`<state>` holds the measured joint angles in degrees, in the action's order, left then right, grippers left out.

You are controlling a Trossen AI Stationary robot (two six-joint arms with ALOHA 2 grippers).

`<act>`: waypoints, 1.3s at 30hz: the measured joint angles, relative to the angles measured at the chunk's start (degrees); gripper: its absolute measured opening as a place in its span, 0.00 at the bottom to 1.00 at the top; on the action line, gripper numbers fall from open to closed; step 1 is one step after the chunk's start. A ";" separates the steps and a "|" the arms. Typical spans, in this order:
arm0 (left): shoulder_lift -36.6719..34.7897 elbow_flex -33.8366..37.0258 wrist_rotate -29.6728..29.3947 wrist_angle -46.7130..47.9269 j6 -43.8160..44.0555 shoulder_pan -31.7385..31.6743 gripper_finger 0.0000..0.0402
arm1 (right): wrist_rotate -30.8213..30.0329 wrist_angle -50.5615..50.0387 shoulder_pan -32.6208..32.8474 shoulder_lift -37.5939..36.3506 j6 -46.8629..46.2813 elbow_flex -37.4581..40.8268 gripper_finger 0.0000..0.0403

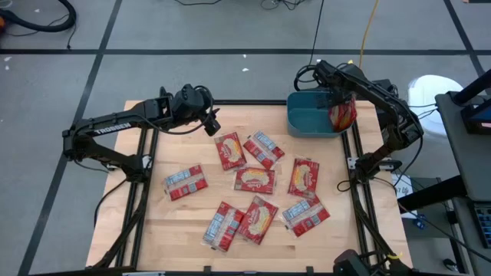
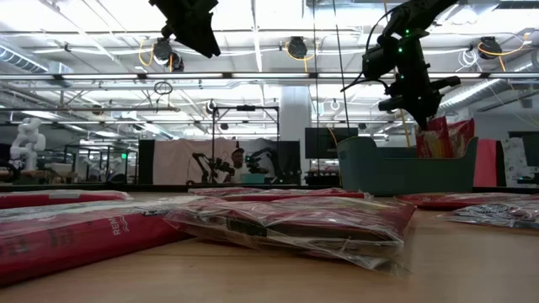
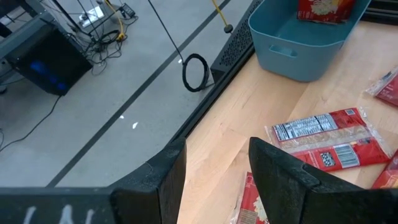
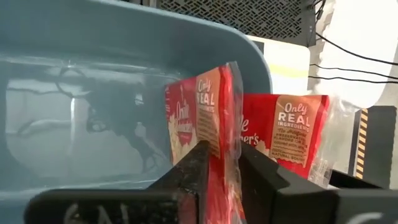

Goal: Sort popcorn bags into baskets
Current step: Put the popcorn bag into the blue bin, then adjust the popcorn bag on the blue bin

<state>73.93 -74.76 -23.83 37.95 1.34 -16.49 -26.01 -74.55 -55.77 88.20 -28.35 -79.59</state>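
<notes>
The left pincer (image 1: 212, 123) is seen at the far-left part of the wooden tabletop (image 1: 176, 222), raised above the surface, with its dark fingers (image 3: 163, 177) apart and nothing between them. Just to its right, eight popcorn bags are spread flat across the middle of the tabletop: one with a white label panel (image 1: 185, 182) lies nearest the left edge, two (image 1: 229, 150) (image 1: 264, 149) lie side by side toward the far side, one (image 1: 255, 180) sits in the centre, one (image 1: 304, 177) lies to its right, and three more (image 1: 222, 226) (image 1: 258, 218) (image 1: 306, 215) are found along the near side, the first two of these touching or overlapping. In the low view the nearest packets (image 2: 295, 223) are seen lying flat in clear wrapping. Farther right, at the far-right corner of the tabletop, the teal-blue basket (image 1: 307, 123) stands. Inside it, against its right-hand wall, red packets (image 1: 343, 115) are held upright; in the right wrist view two are told apart, one (image 4: 199, 118) in front and another (image 4: 286, 134) behind it. The right pincer (image 4: 221, 163) is above the right-hand part of the basket and is clamped on the front upright bag, its fingers (image 4: 189, 171) pressed against both faces of the packet.
</notes>
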 joint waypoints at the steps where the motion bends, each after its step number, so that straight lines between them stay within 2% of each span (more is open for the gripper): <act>1: 0.00 0.00 0.00 -0.02 0.00 0.00 0.45 | -0.54 0.30 0.00 0.00 -0.38 0.00 0.15; 25: -0.02 0.00 2.99 0.00 -0.02 0.00 0.45 | -6.72 5.02 0.00 -0.59 -5.49 0.00 0.15; 33: -0.02 0.00 3.02 -0.02 -0.02 -0.59 0.45 | -7.81 11.45 0.08 -4.76 -3.40 0.00 0.15; 39: -0.02 0.00 3.02 -0.02 -0.09 -2.91 0.45 | -6.96 19.88 2.92 -9.40 1.13 0.00 0.15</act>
<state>73.91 -74.76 -20.82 37.93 1.26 -19.41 -32.97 -54.67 -52.85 78.80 -27.23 -79.59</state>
